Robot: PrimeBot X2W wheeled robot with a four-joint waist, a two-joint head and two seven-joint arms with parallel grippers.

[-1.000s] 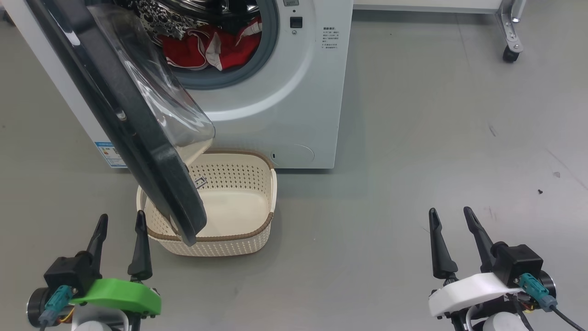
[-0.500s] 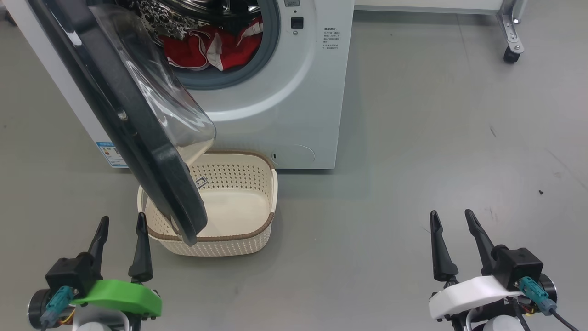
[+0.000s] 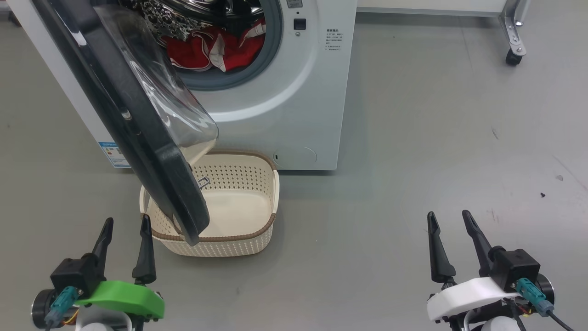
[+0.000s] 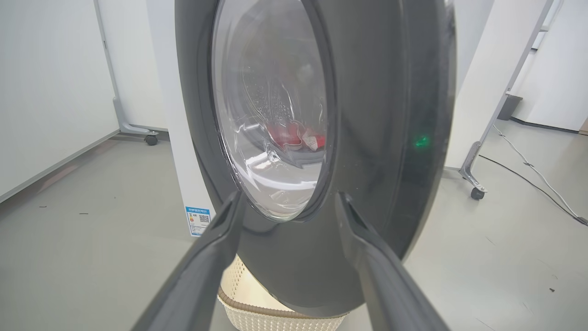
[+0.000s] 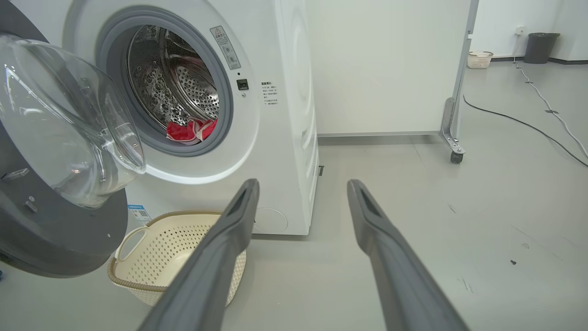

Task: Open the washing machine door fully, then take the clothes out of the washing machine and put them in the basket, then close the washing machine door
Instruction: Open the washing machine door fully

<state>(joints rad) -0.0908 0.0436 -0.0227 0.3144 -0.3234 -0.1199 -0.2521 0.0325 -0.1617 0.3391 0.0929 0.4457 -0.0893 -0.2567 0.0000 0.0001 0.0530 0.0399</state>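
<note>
Here, clothes point(image 3: 195, 50) inside washing machine point(image 3: 294, 105).

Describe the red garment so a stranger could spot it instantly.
Start at the big white washing machine. Look into its open drum: the clothes lie at the bottom. They're bright red with white trim, unlike the shiny metal drum wall beside them.

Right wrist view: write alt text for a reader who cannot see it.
A white washing machine, door open, holds red clothes in its drum. A cream basket sits on the floor below; fingers of the right gripper spread in front.
</note>
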